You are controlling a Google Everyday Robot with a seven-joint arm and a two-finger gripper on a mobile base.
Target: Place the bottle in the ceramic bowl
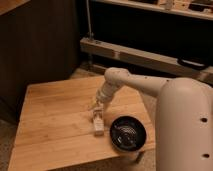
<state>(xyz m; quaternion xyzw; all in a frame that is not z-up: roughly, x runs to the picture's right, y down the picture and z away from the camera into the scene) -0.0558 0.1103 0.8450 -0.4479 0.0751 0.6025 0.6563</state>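
Observation:
The small white-cream bottle [98,124] lies on its side on the wooden table [55,120], just left of the black bowl. The shallow glossy black ceramic bowl [128,132] sits at the table's front right corner and holds nothing. My gripper [96,108] hangs from the white arm directly above the far end of the bottle, very close to it or touching it. The arm comes in from the right across the table's far right part.
A large white part of the robot [182,125] fills the right foreground and hides part of the table's right edge. A dark wall stands behind the table on the left. A metal rail and dark shelving [145,55] run behind on the right.

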